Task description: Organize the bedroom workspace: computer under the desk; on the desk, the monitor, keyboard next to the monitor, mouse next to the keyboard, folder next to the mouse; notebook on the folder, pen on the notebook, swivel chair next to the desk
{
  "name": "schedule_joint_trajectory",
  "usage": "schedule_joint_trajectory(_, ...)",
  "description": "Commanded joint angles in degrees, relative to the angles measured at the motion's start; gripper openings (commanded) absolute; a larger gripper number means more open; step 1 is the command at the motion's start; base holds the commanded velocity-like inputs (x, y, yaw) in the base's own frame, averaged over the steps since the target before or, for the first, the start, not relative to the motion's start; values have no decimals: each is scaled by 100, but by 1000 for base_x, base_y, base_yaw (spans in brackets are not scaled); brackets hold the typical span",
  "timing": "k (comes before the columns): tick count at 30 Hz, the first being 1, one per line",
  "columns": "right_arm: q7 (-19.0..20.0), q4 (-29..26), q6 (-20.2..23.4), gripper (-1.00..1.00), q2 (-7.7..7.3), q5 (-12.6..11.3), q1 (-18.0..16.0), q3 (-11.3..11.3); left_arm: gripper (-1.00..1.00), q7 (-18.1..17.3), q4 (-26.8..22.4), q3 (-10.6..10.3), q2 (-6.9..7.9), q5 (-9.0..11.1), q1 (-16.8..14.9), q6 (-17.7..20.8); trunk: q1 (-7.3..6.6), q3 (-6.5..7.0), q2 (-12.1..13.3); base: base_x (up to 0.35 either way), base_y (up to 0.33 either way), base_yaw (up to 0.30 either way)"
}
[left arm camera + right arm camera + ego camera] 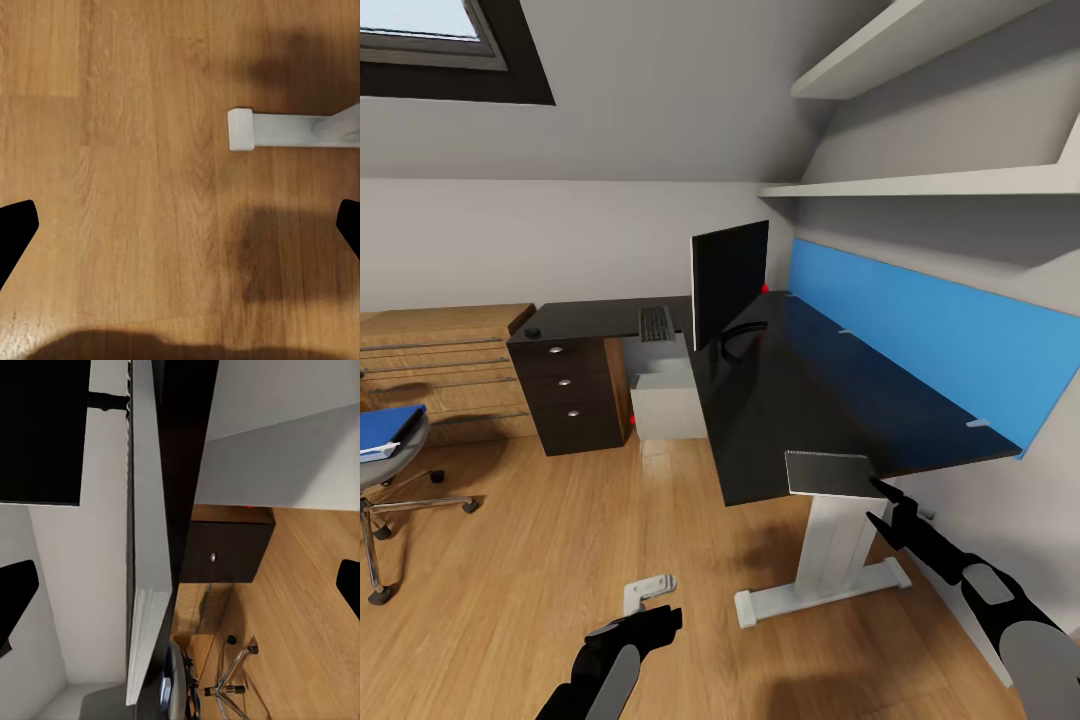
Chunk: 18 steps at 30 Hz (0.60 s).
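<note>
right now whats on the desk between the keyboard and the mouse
Nothing: in the head view, the glossy desk top is bare between the keyboard and the mouse.

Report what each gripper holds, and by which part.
Nothing is held. The right gripper has its jaws open, straddling the notebook's near edge at the desk corner. The left gripper hangs open over the floor.

— What colours stand out?
— The desk (810,400) is glossy black on white legs, with a bright blue panel (940,340) behind it.
— And the rest?
— Black monitor (728,282), grey notebook (828,472), pale grey computer (668,400), blue folder (385,428), dark drawer unit (565,385), oak-brown plank floor (560,540).
</note>
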Motion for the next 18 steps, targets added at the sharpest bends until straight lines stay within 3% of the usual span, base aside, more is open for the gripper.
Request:
schedule_joint_trajectory(1, 5, 3, 35, 100, 0, -11, -5, -20, 100, 57, -2, -9, 0, 61, -4, 10, -1, -5, -3, 0, 0, 0)
schedule_joint_trajectory(10, 5, 1, 35, 100, 0, -11, -5, -20, 100, 57, 5, -10, -3, 61, -4, 6, -1, -5, -3, 0, 0, 0)
schedule_joint_trajectory(14, 5, 2, 35, 100, 0, -11, -5, -20, 100, 65, 6, -10, -5, 58, -4, 5, -88, 66, 158, 0, 0, 0)
schedule_joint_trajectory(18, 5, 1, 35, 100, 0, -11, -5, -20, 100, 68, 6, -10, -7, 55, -4, 5, -88, 66, 158, 0, 0, 0)
